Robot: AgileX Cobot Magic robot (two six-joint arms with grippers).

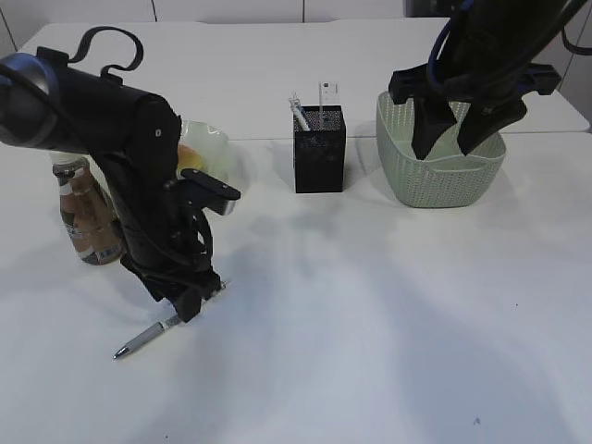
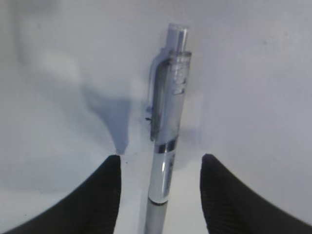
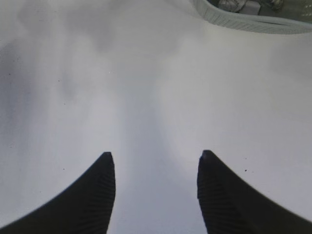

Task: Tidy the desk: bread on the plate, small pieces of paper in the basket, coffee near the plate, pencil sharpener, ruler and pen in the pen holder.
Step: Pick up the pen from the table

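**Pen Lies Between Parted Pincer as Second Arm Hangs by Basket**

At lower left of the exterior view, the left pincer (image 1: pixel 190 305) stands low over the white tabletop (image 1: pixel 370 324), where the pen (image 1: pixel 141 341) lies flat, its tip toward the lower left corner. Only the left wrist view shows the gap: the pen (image 2: pixel 165 146) lies between two parted fingers (image 2: pixel 97 195), neither touching it. The right wrist view shows the right pincer (image 3: pixel 156 190) equally parted and holding nothing, over bare tabletop, with the basket (image 3: pixel 243 19) rim at upper right and crumpled paper (image 3: pixel 234 5) inside. In the exterior view that pincer (image 1: pixel 456 139) hangs at the sage-green basket (image 1: pixel 435 180), upper right. At centre, the black pen holder (image 1: pixel 319 153) holds upright items, including a clear ruler (image 1: pixel 328 95). The coffee (image 1: pixel 83 217) bottle and the green plate (image 1: pixel 208 148) with bread (image 1: pixel 190 159) sit partly hidden behind the left arm.
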